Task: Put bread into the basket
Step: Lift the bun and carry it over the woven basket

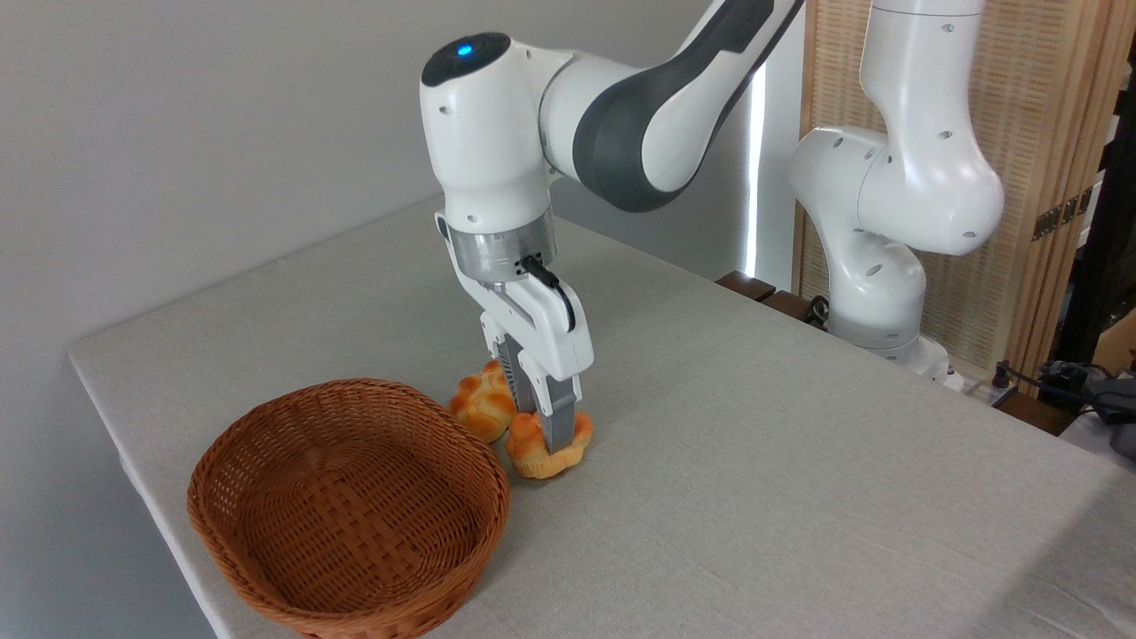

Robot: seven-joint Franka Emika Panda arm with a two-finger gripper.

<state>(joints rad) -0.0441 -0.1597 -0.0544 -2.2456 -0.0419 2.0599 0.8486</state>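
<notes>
- The hand [548, 435] is lowered over the bread [530, 451], its fingers closed on the bun's sides.
- The bread is seen on the surface [799, 497] — just right of the basket [348, 510], beside its rim.
- A braided loaf [481, 404] lies just behind the bread — touching it, it seems.

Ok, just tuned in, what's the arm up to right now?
The gripper is down at the table with its jaws around the small round bun, which sits just right of the wicker basket. A braided loaf lies right behind the bun. The basket holds nothing yet, and whether the jaws have fully clamped is unclear.
</notes>
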